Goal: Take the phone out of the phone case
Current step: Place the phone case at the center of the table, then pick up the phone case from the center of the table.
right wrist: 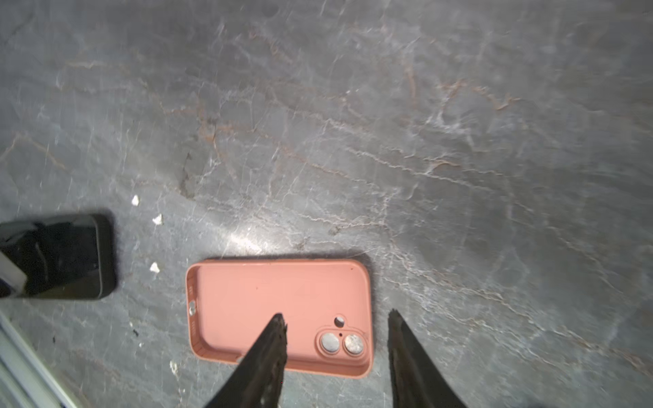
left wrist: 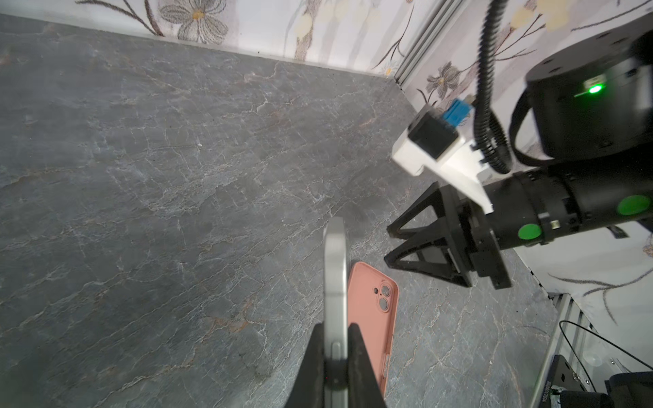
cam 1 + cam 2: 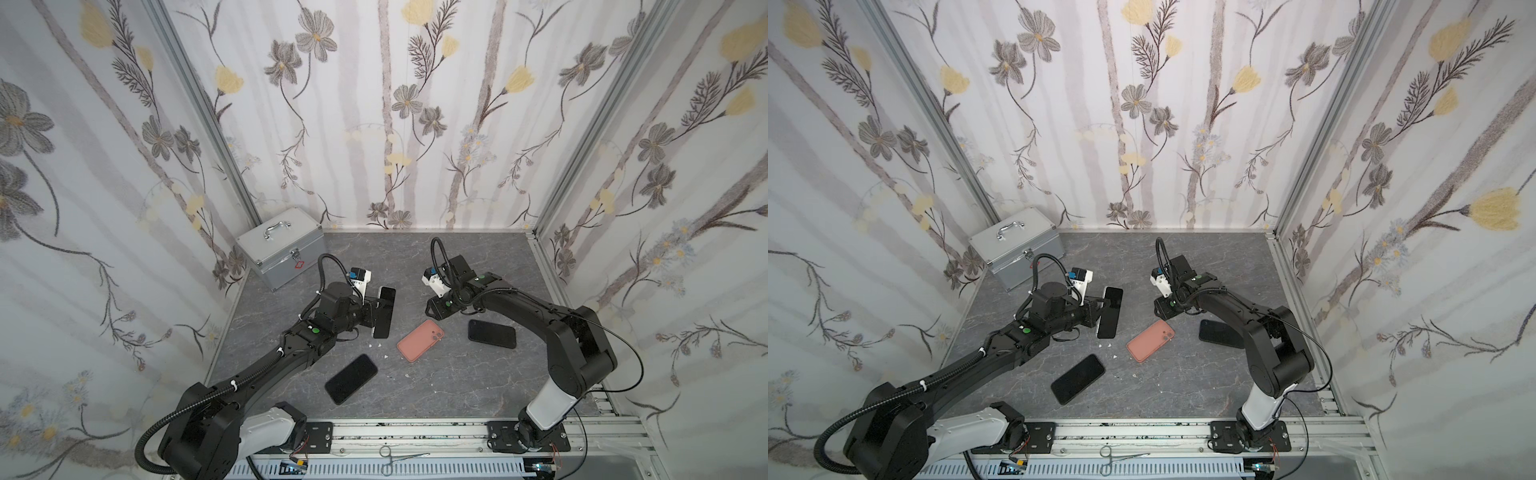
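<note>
My left gripper (image 3: pixel 378 308) (image 3: pixel 1099 309) (image 2: pixel 335 328) is shut on the phone (image 3: pixel 385 309) (image 3: pixel 1111 311), held on edge above the table. In the left wrist view its silver side (image 2: pixel 335 268) runs out from between the fingers. The pink phone case (image 3: pixel 419 341) (image 3: pixel 1150 341) (image 2: pixel 371 318) (image 1: pixel 268 296) lies empty on the table, inside up, between the two arms. Just above its camera-hole end hangs my right gripper (image 3: pixel 432 309) (image 3: pixel 1160 309) (image 1: pixel 336 314), open, with nothing between its fingers.
A black phone (image 3: pixel 351 379) (image 3: pixel 1077 379) (image 1: pixel 60 258) lies screen up front left of the case. A dark phone (image 3: pixel 492 333) (image 3: pixel 1219 333) lies under the right arm. A silver box (image 3: pixel 280 247) stands at the back left. Forceps (image 3: pixel 399 457) rest on the front rail.
</note>
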Tool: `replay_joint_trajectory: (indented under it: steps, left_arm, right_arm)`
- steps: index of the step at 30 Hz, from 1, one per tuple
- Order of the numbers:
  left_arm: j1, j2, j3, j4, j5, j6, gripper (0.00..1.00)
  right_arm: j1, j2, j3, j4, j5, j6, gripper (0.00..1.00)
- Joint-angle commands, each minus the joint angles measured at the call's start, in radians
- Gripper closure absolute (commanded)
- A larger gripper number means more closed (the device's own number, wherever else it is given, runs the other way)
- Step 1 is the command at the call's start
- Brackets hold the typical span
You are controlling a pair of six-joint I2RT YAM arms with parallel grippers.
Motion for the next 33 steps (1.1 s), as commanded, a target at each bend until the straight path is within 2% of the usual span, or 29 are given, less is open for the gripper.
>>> replay_joint_trajectory:
  steps: [1, 3, 6, 10, 15, 22, 33]
  left_arm:
    - [0.0, 0.048, 0.028, 0.025, 0.04, 0.01, 1.0]
    - [0.0, 0.098, 0.047, 0.026, 0.071, 0.036, 1.0]
    - [0.001, 0.172, 0.086, 0.027, 0.125, 0.083, 1.0]
    - [0.002, 0.252, 0.137, 0.026, 0.213, 0.154, 1.0]
    - [0.01, 0.29, 0.156, 0.025, 0.259, 0.201, 1.0]
    - [0.045, 0.285, 0.145, 0.022, 0.283, 0.224, 1.0]
    - [0.087, 0.269, 0.136, 0.015, 0.282, 0.213, 1.0]
  right_arm:
    - [0.035, -0.069, -0.063, 0.142, 0.174, 0.212, 0.55]
    - [0.075, -0.102, -0.095, 0.143, 0.268, 0.325, 0.59]
    - [0.141, -0.145, -0.15, 0.141, 0.338, 0.516, 0.62]
    - [0.231, -0.212, -0.253, 0.209, 0.37, 0.731, 0.59]
    - [0.271, -0.219, -0.332, 0.256, 0.384, 0.905, 0.55]
    - [0.355, -0.148, -0.314, 0.211, 0.39, 1.039, 0.58]
    - [0.375, -0.102, -0.298, 0.161, 0.409, 1.064, 0.57]
